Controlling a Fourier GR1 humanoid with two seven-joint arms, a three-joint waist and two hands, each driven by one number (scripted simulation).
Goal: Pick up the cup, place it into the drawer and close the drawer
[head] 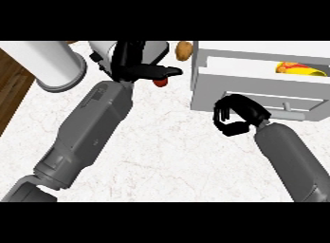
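Head view shows me two grey forearms and two black hands over the white speckled tabletop. The right robot hand is clenched: its fingers are curled inward and grasp nothing. It sits at the front panel of the one white drawer, near the left end of that panel and to the left of the single small handle. I cannot tell if it touches the panel.

The drawer stands open. Inside it, toward its right side, I count one thing, yellow with some red, which I take for the cup. It lies within the drawer walls, and its far end is cut by the edge of the view.

The left robot hand is released, with fingers stretched up and the thumb pointing sideways to the right. It shows at the top of the view and covers part of one white object; whether they touch, I cannot tell. Just under the thumb is one small red thing. One brown rounded thing lies beside the back left corner of the drawer. One wide white cylinder stands at the top left.
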